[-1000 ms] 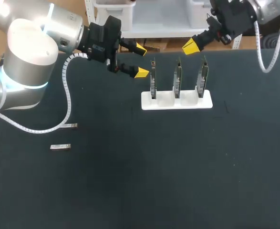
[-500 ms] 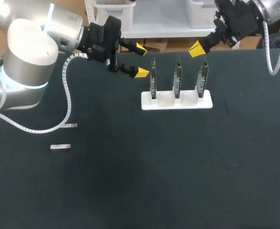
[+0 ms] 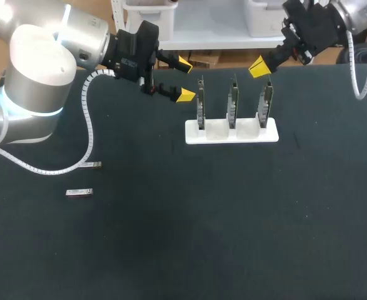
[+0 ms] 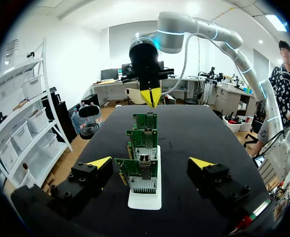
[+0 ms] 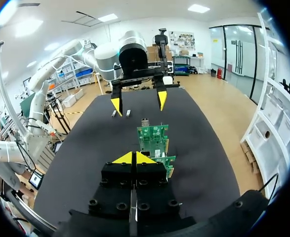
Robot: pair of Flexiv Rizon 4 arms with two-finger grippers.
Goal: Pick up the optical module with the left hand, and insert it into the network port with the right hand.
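Standing in white rack (image 3: 246,136): 3 network cards (image 3: 232,103); 2 modules (image 3: 79,192) outside.

Green boards (image 4: 138,174) on white holder (image 3: 231,134); black table (image 3: 202,225); silvery modules (image 3: 79,192); yellow tips, black bodies on left gripper (image 3: 185,79), right gripper (image 3: 258,67).

Bright, even light fell from overhead. The dark counter (image 3: 170,237) took it flatly, with hardly a shadow under the arms, though the wrist views showed a faint grey sheen on it. Glare whitened the silver shell of the left arm (image 3: 39,56), and the yellow tips of the left claw (image 3: 185,79) shone vividly.
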